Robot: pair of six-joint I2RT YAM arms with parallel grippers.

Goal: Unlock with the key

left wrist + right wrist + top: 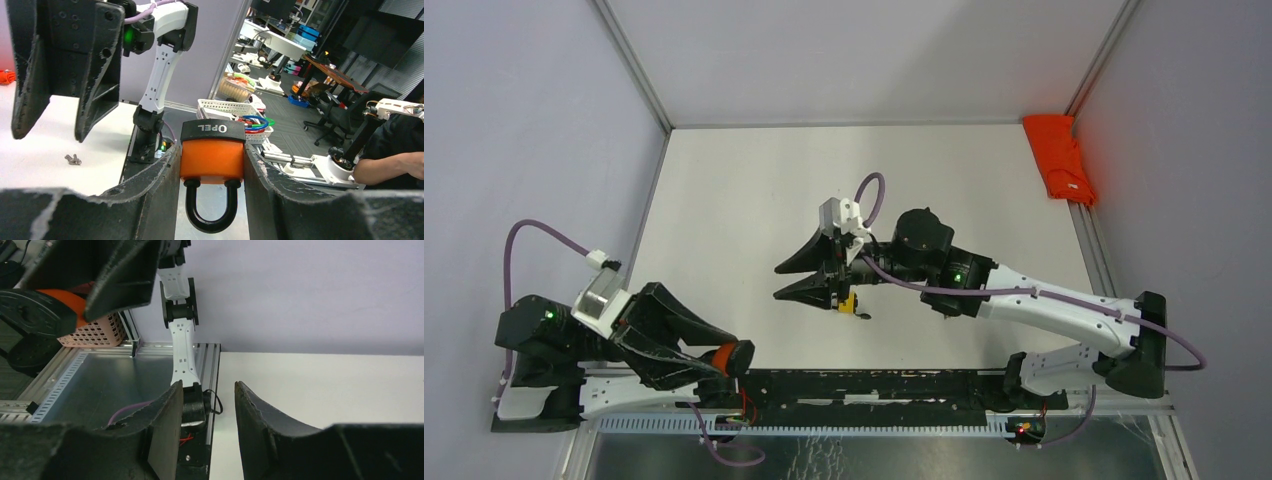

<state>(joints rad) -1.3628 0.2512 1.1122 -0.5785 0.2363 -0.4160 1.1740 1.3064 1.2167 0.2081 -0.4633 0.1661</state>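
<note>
An orange padlock [212, 155] with a black cap and black shackle is clamped by its body in my left gripper [212, 167], shackle pointing back toward the wrist. In the top view the padlock [724, 357] is held above the table's near edge. The key [73, 159] lies loose on the white table; in the top view the key [863, 316] rests just under the right wrist. My right gripper [777, 282] hangs open above mid-table, pointing left, nothing between its fingers [170, 405]. The right wrist view shows the padlock [62, 299] at upper left.
A red cloth [1061, 158] lies at the back right corner. A black rail [874, 385] and a metal plate [100, 380] run along the near edge between the arm bases. Grey walls close three sides. A pink basket [95, 332] stands beyond the table.
</note>
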